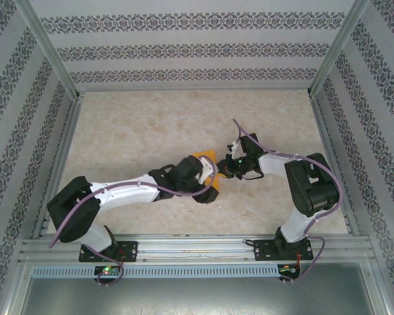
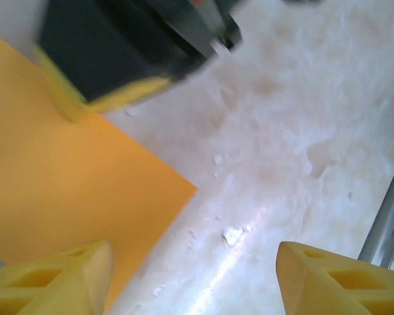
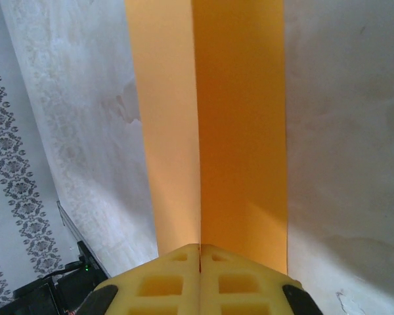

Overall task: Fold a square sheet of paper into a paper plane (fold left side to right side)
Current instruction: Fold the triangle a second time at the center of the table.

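On the top external view, the square sheet of paper (image 1: 205, 157) sits at the middle of the worktop (image 1: 138, 131), where both arms meet. Most of it is hidden under the left arm's wrist. Orange peeks out on the far side of that wrist and again on the near side, so the part I can see runs roughly near to far. The left pincer (image 1: 203, 176) is over the sheet, and the right pincer (image 1: 222, 172) comes in against its right edge. From up here I cannot tell how far either one is open.

On the left wrist view, the left pincer's yellow fingertips (image 2: 52, 282) stand wide apart with nothing between them but bare worktop. The orange sheet covers the left half of the view, one corner pointing right into the gap. The left fingertip overlaps its edge. A blurred black and yellow pincer sits at the sheet's top.

On the right wrist view, the right pincer's fingers (image 3: 164, 282) are pressed together, pinching the sheet. The orange runs straight away from them as a long band, a paler strip on the left and a deeper one on the right, meeting along a line that rises from the seam between the fingers.
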